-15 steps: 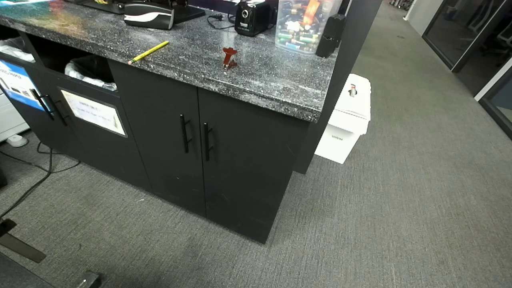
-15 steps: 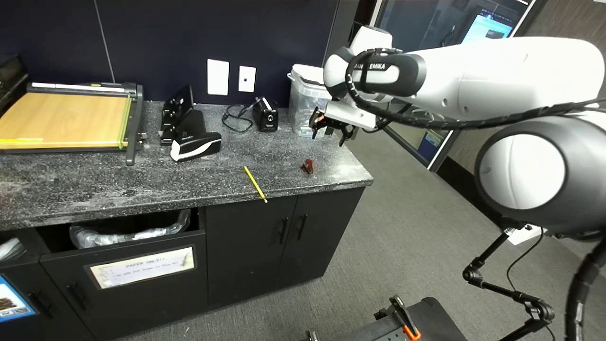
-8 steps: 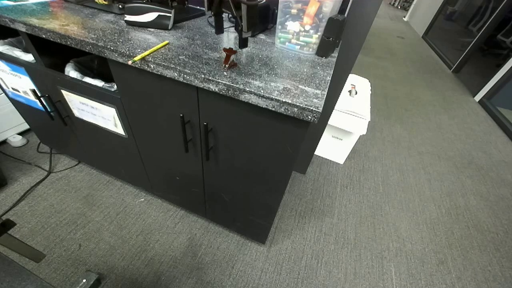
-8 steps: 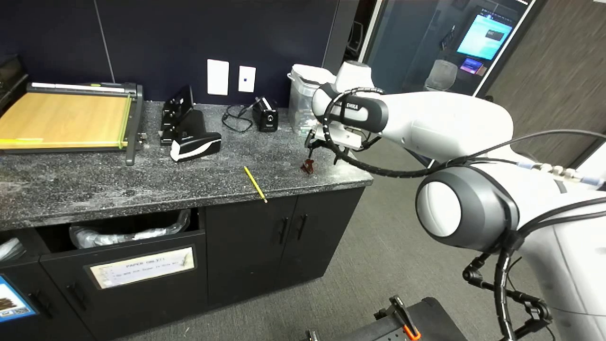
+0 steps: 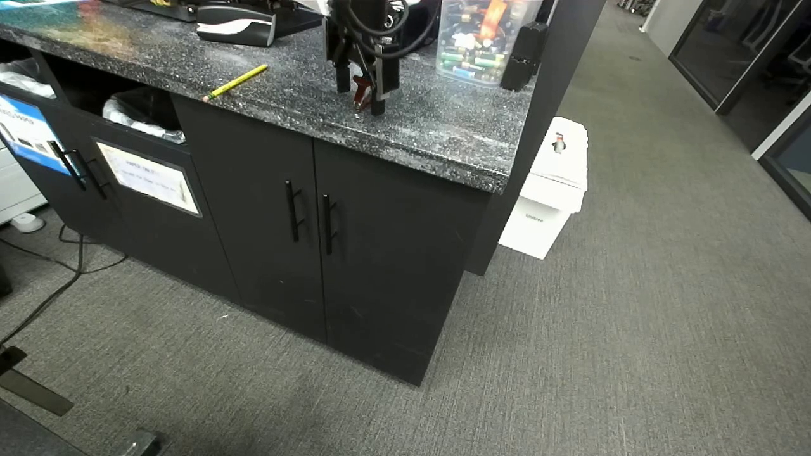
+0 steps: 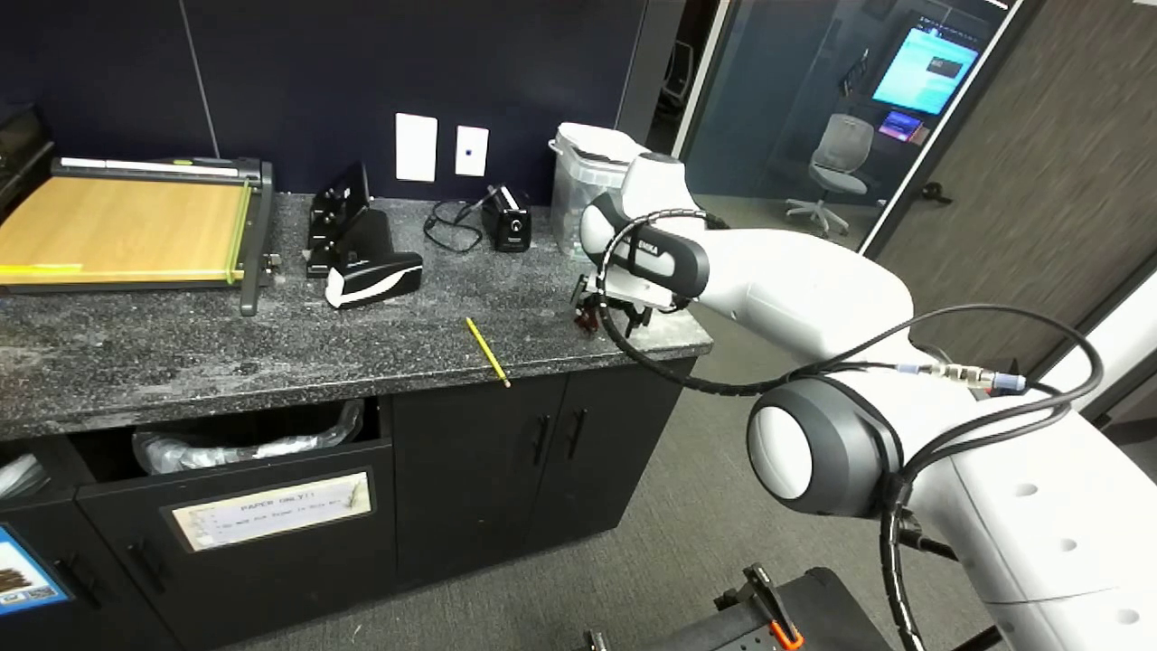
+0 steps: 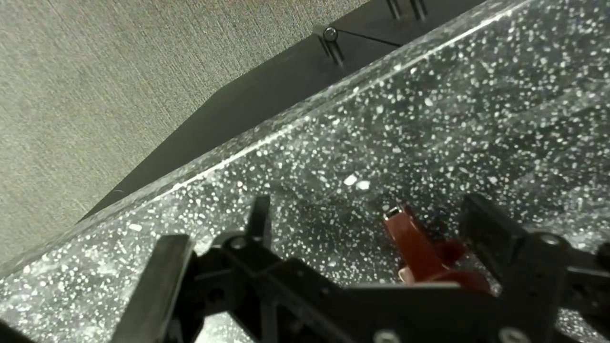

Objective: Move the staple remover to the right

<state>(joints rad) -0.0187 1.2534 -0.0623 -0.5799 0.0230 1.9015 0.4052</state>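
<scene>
Between my spread jaws: red staple remover point(image 7: 415, 247), on surface point(image 7: 329, 214), closer to one jaw; whether touching, can't tell. Best I centre first, pinch low, softly, then ease right, well off front edge point(image 7: 286, 128) beyond.

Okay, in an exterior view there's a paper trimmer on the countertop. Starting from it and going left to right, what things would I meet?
Paper trimmer, what looks like a black-and-white stapler, yellow pencil, red staple remover. I leave out whatever overlaps these.
</scene>
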